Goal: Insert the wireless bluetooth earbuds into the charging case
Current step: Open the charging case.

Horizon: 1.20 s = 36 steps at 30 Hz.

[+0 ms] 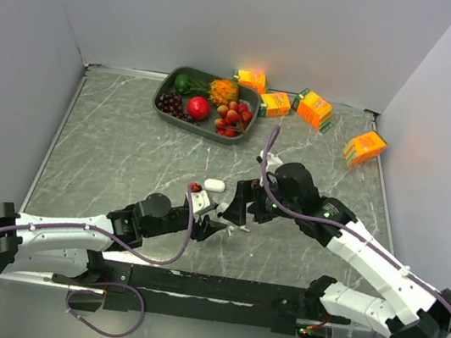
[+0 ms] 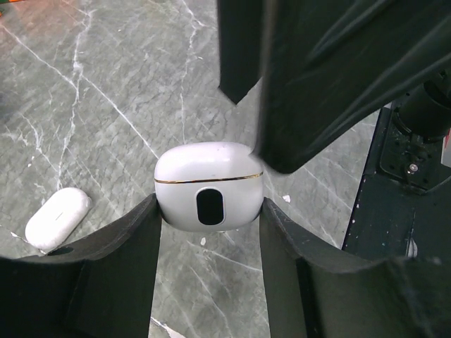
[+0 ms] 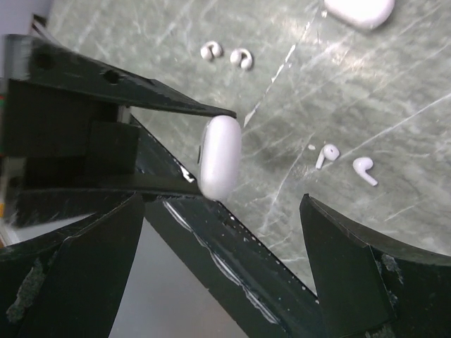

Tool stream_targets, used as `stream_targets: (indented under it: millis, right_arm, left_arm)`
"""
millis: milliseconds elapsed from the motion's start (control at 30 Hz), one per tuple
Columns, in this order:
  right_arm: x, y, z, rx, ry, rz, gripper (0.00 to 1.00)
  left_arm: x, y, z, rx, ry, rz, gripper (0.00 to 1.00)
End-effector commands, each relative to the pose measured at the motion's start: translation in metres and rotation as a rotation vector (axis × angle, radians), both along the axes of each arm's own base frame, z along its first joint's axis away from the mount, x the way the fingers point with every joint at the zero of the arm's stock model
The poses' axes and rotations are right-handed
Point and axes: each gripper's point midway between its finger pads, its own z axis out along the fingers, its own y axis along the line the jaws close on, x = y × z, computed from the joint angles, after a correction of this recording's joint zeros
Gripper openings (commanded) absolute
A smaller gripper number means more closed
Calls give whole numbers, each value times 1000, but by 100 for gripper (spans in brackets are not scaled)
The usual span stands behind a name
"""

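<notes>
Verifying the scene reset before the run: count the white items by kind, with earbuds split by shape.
Rounded earbuds: 2
Stemmed earbuds: 2
Charging cases: 2, one clamped in the left gripper, one lying loose
Total: 6

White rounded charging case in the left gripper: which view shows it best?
The left wrist view: the white rounded charging case faces the camera, gold seam and dark oval window clear, clamped in the left gripper. The right wrist view shows it edge-on; the top external view shows only a small white patch.
</notes>
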Motion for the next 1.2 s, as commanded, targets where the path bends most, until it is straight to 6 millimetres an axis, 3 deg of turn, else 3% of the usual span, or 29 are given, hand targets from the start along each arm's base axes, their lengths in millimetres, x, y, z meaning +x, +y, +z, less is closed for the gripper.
stream_targets:
  millis: [0, 467, 1167]
  right_arm:
    - [10, 17, 20, 55, -50, 13, 100]
    - [16, 22, 0, 3, -8, -2, 100]
    - [19, 19, 16, 61, -26, -43, 100]
  left_arm:
    - [0, -7, 30, -51, -79, 1, 1]
    - [-10, 1, 42, -81, -101, 18, 1]
    - [-14, 11, 34, -66, -102, 50, 1]
